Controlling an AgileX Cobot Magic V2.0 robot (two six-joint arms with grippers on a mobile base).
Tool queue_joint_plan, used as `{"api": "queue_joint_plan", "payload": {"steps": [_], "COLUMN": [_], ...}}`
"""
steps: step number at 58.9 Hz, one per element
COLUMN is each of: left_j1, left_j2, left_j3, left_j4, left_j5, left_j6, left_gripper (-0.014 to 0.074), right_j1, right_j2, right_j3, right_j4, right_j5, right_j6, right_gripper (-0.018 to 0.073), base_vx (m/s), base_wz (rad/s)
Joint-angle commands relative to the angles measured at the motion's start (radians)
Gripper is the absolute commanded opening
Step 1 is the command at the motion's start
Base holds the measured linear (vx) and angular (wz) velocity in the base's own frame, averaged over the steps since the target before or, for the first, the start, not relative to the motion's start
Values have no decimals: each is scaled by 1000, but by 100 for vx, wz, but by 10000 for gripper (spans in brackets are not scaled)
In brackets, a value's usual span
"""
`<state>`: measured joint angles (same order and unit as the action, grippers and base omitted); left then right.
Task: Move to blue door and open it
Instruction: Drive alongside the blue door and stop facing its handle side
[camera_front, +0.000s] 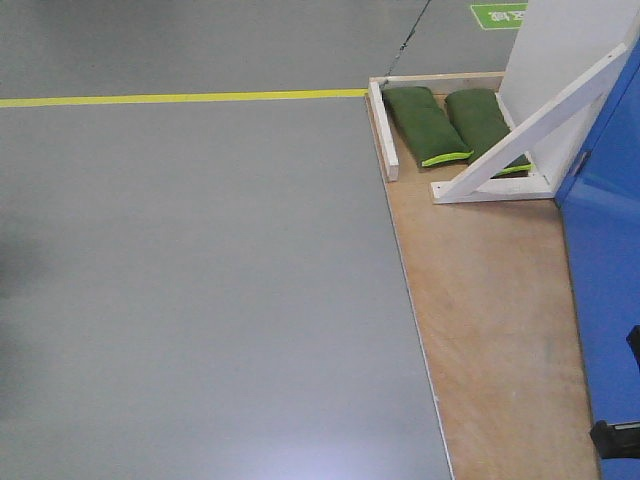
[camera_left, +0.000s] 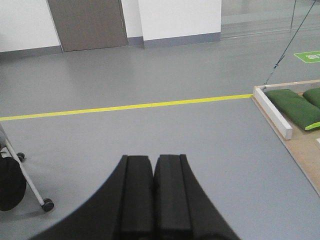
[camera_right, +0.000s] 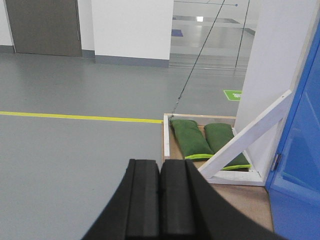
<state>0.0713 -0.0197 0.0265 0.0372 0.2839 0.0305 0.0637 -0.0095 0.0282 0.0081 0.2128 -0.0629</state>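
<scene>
Yellow line (camera_front: 180, 98) crossing grey floor (camera_front: 200, 280), blue door (camera_front: 610, 300) standing at right, left fingers (camera_left: 137, 192) and right fingers (camera_right: 145, 195) pressing together, empty.

Glossy blue door (camera_front: 610, 300), bare plywood platform (camera_front: 490, 320), cloth sandbags (camera_front: 425, 125).

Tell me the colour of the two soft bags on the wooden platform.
Dark green bags, lime edges; front-facing view.

blue door (camera_front: 612, 290) | glossy bright blue, flat | stood upright | far right, mostly cut off by the frame
</scene>
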Motion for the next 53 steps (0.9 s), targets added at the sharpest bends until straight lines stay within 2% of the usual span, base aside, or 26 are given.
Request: {"api": "queue_joint_plan", "payload": {"steps": [1,53], "left_j1": [2,3], "left_j2": [-10,-6], "left_j3": [1,1], "left_j4": [-7,-7], "left_j5": [-86,-86], "left_j6": [-3,-3], "left_gripper": [70,70], "right_j1": [1,2], "right_j2": [-21,-17], "right_j3": [20,-4], "right_j4": [-1,-1], "right_j5": [-82,-54], "right_j6": [-2,-2], "right_gripper": [2,2], "base_vx": [1,0], "base_wz": [0,0]}}
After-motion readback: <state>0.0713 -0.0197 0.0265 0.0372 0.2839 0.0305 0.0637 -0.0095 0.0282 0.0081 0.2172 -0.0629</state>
